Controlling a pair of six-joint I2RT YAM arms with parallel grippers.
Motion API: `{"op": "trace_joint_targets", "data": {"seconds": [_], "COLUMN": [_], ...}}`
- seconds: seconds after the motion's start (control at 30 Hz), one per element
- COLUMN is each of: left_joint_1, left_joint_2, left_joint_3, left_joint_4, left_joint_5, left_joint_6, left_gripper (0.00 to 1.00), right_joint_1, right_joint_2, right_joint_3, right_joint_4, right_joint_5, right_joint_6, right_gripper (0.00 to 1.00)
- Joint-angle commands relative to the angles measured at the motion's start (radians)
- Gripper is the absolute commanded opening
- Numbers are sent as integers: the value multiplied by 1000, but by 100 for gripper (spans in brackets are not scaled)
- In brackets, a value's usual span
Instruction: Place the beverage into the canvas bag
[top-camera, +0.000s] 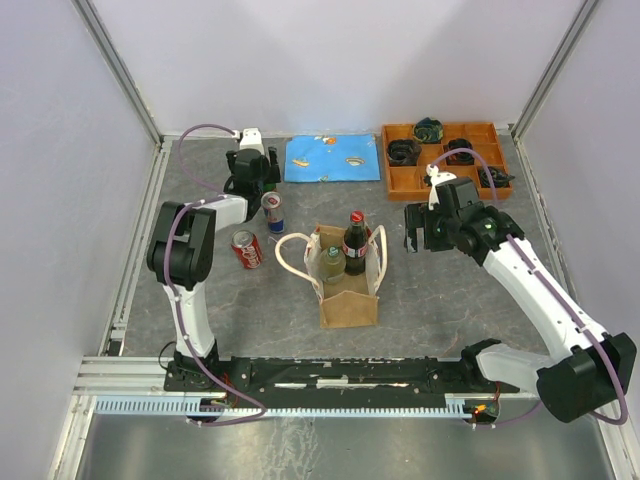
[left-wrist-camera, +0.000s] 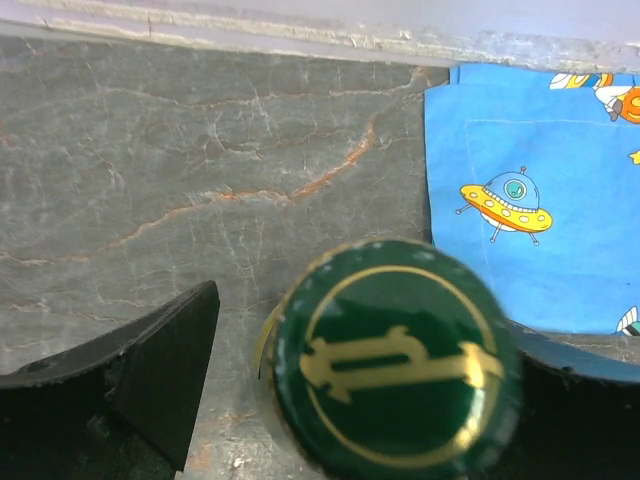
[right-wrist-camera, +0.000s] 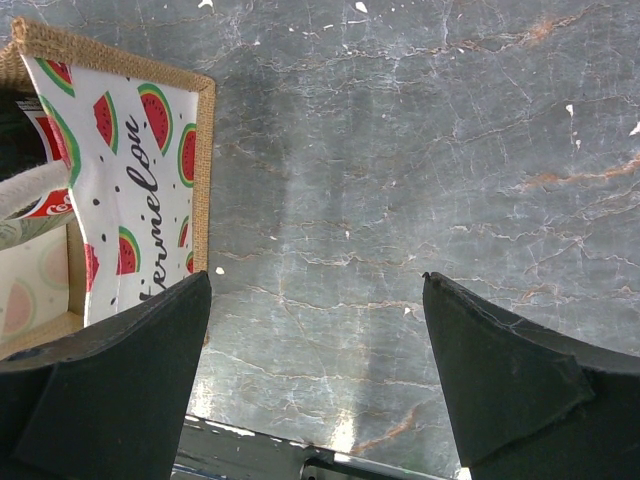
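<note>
Grey veined worktop, boxed in by plain pale walls. At centre, canvas bag standing open, cola bottle inside. Far left, left hand spread wide either side of green-capped bottle. Right hand likewise open, above bare stone beside bag.
</note>
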Motion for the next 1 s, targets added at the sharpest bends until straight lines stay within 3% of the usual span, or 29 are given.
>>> {"op": "trace_joint_targets", "data": {"seconds": [0.0,0.13,0.27,0.33,0.97], "left_joint_1": [11,10,11,13,20], "left_joint_2": [34,48,50,46,-196], "left_joint_3": [57,59,64,67,171], "left_joint_4": [60,90,103,100,-55], "left_joint_5": [13,19,26,36,167], "left_joint_6": [-53,-43,-36,-32,13], "left_gripper": [86,62,19,4,3], "right_joint_1": [2,2,1,3,2], "right_joint_2": [9,19,27,32,39], "right_joint_3": [27,28,29,31,20], "right_joint_4": [16,17,23,24,52], "right_joint_5": [14,13,9,7,-24], "right_joint_6": [-5,-6,-4,-3,-2], "right_gripper": [94,94,94,94,94]}}
